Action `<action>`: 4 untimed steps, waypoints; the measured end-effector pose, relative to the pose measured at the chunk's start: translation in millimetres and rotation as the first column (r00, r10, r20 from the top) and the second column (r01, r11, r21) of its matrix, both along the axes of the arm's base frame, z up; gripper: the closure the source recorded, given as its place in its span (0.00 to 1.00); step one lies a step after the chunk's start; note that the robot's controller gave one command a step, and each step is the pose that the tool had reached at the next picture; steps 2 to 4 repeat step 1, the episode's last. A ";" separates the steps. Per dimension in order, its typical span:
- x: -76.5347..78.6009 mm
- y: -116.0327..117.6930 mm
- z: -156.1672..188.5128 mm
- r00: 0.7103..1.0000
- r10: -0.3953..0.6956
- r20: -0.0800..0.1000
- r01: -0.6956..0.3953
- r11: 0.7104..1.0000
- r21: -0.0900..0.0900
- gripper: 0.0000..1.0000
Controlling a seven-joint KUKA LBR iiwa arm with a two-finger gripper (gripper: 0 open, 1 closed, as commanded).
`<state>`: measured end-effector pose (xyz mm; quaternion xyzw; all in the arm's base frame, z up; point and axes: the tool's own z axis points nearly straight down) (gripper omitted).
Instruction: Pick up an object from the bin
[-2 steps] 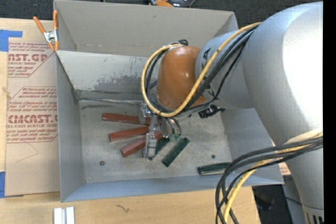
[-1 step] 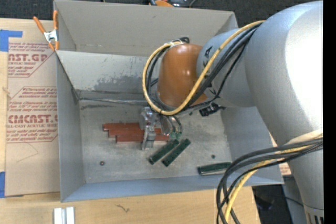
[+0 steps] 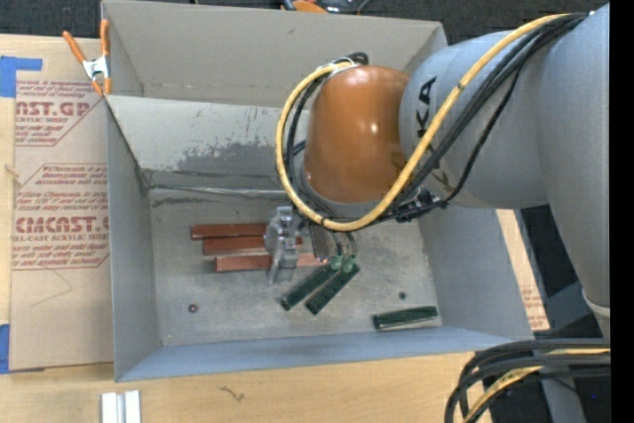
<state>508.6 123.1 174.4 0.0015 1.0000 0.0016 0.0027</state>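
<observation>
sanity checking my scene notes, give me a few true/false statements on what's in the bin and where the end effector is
1. The end effector is above the right end of the brown bars. True.
2. One green stick lies alone near the bin front right. True.
3. The brown bars lean upright on the back wall. False: they lie flat on the floor.
4. All green sticks lie far from the end effector. False: two green sticks lie right beside it.

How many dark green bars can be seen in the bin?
3 dark green bars: two lie side by side, tilted, just beside the gripper; one lies alone near the front right corner. The arm may hide others.
</observation>
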 end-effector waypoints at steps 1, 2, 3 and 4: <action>5.3 -41.4 99.9 1.000 0.021 0.005 -0.021 1.000 -0.003 1.00; 5.3 -41.4 99.9 1.000 0.021 0.005 -0.021 1.000 -0.003 1.00; 5.3 -41.4 99.9 1.000 0.021 0.005 -0.021 1.000 -0.003 1.00; 5.3 -41.4 99.9 1.000 0.021 0.005 -0.021 1.000 -0.003 1.00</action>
